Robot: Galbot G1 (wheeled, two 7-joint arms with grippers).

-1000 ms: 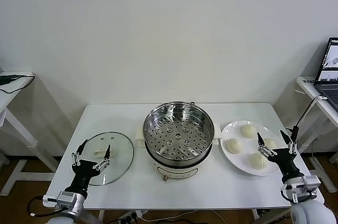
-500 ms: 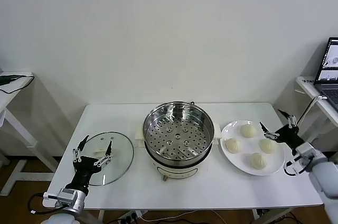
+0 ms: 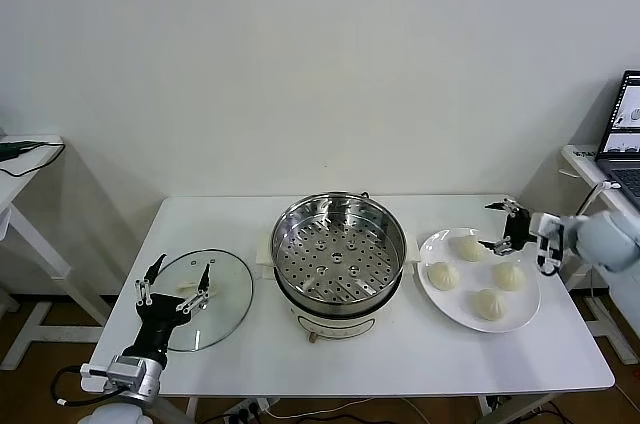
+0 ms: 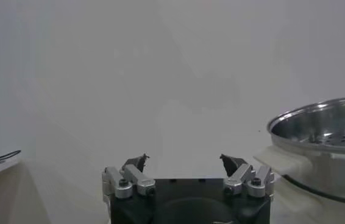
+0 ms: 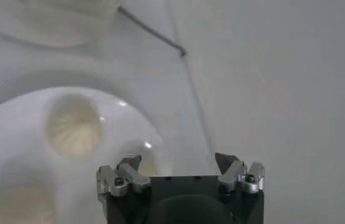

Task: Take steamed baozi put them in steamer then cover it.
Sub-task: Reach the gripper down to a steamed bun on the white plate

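The right gripper (image 3: 505,226) hung at the right of the head view, above the far right rim of the white plate (image 3: 447,302), jaws wide apart and holding nothing. The left gripper (image 3: 176,286), lower left, was likewise spread and empty over the glass cover (image 3: 226,284) lying on the table (image 3: 420,354). Four steamed baozi (image 3: 442,275) sat on the plate. The steamer (image 3: 338,249) stood at centre, uncovered. No legible writing was seen.

Centre: I see the steamer (image 3: 339,262) mid-counter (image 3: 400,364).
Left: the cover (image 3: 205,298) lies flat.
Right: four steamed baozi (image 3: 442,275) sit on a plate (image 3: 452,312) (apart from each other).
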